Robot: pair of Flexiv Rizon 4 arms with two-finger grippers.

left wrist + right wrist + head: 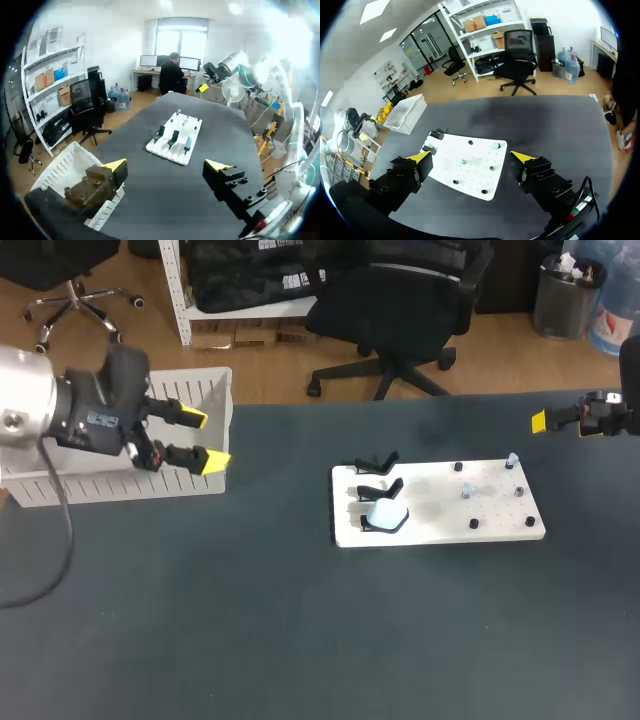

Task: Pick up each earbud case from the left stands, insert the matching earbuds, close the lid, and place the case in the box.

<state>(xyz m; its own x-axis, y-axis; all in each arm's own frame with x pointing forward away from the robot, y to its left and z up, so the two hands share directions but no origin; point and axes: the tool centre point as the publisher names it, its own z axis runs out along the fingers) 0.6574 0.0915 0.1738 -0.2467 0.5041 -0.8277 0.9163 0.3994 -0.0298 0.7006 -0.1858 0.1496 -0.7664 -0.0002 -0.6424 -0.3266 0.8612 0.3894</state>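
A white board lies right of the table's middle. Three black stands sit along its left edge: two empty ones and one holding a pale blue earbud case. Two small earbuds stand on pegs toward the board's right side. My left gripper hangs open and empty over the right end of the white box. My right gripper is open and empty, high off the table's right edge, with the board ahead of it. In the left wrist view the case is far ahead of the open fingers.
Several black pegs stick up from the board's right half. The slatted white box sits at the table's far left corner. Dark tabletop spreads in front of the board and the box.
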